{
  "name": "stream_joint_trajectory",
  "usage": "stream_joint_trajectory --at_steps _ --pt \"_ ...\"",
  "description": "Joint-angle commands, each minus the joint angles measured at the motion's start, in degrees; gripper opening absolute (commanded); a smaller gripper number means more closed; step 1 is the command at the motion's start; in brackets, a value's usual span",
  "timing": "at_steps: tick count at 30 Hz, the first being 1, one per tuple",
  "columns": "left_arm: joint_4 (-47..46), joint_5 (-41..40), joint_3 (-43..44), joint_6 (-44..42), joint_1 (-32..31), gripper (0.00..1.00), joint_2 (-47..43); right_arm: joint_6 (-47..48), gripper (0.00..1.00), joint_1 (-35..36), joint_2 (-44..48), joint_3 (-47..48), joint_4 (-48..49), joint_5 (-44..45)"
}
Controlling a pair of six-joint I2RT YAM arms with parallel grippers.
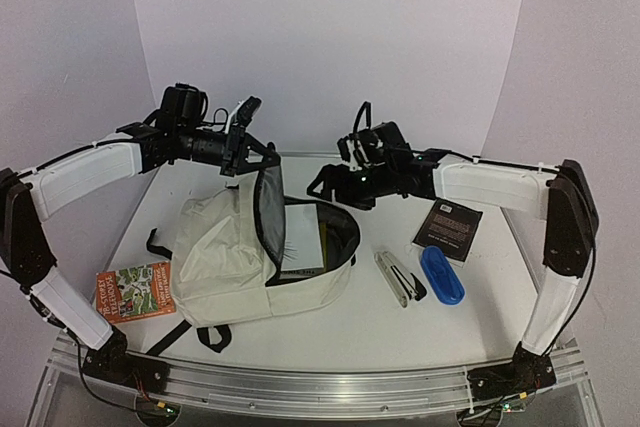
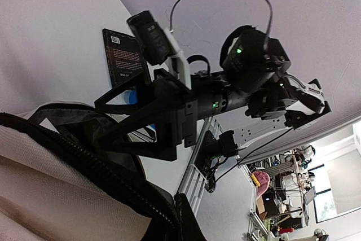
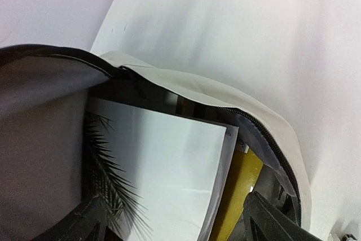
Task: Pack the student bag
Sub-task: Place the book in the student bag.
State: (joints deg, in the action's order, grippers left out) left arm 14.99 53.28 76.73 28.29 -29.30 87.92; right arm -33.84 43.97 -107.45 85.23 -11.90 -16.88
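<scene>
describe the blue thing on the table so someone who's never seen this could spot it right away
Start from the student bag, the big cream backpack lying open mid-table. To its right, past a small white and black folded tool, lies the blue case, just below the black book. It is the only blue item there: a glossy, elongated, rounded oval lying at a slant.

- The student bag (image 1: 240, 252), cream fabric with black straps and zippers, is laid flat on the tabletop (image 1: 330, 322).
- Its main compartment is unzipped; a white book and grey lining are exposed.
</scene>
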Motion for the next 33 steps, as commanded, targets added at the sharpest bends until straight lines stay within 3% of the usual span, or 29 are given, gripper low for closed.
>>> stream_joint_trajectory --at_steps 1,7,14,20,28,33 --pt "-2.10 0.79 1.33 -1.75 -0.06 0.00 -1.94 1.14 0.78 0.23 2.87 -2.83 -1.28 1.54" --pt "-3.05 1.98 1.90 -1.24 -0.05 0.00 -0.69 -0.24 0.70 2.62 -0.46 -3.68 -1.28 0.31" --pt "-2.77 2.04 2.14 -1.56 -0.06 0.00 -0.42 -1.26 0.67 4.43 -3.89 -2.56 -1.37 -0.99" --pt "-3.10 3.33 2.57 -1.37 -0.09 0.00 0.80 -0.31 0.55 6.91 -7.88 2.17 -0.79 -2.83" --pt "-4.44 6.37 3.40 -0.08 -0.14 0.00 3.40 -1.54 0.47 8.41 -13.06 7.11 9.99 -9.07" --pt "-4.19 6.47 3.27 -0.50 -0.15 0.00 3.59 -1.13 0.46 8.72 -14.86 9.49 11.36 -9.59"
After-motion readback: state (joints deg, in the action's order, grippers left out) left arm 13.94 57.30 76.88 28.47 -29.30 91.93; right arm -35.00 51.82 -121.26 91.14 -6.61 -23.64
